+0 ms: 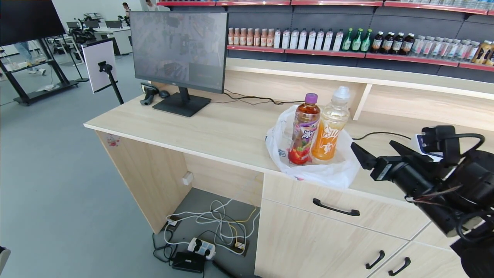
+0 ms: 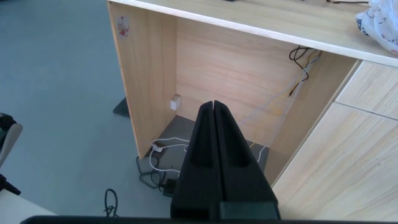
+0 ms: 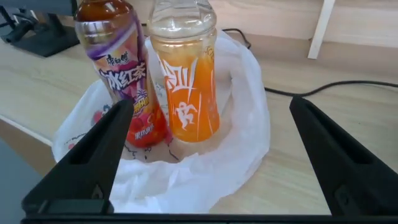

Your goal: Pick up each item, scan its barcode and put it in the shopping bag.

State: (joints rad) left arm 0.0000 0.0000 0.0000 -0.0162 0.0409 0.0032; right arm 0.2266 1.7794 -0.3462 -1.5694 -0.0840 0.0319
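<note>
**Two full bottles standing in a limp bag**

The red-tea bottle (image 1: 305, 129) with the purple cap and the orange drink bottle (image 1: 330, 125) stand upright, touching side by side, on the wooden counter (image 1: 216, 131). The white shopping bag (image 1: 328, 173) has slumped around their bases.

Both look nearly full, so we expect them to be fairly heavy and top-heavy. Their plastic walls should give a little under pressure, and their glossy label sleeves may be slippery. We would grip across the labelled mid-body, below the shoulder, rather than at the cap.

The bag is thin film. It will not hold itself open, and it may drag along with a bottle.

Our right gripper (image 1: 372, 148) is near the bag, facing the bottles with its fingers spread wide and nothing between them. Our left gripper (image 2: 213, 124) hangs low beside the counter with its fingers pressed together, empty.
</note>
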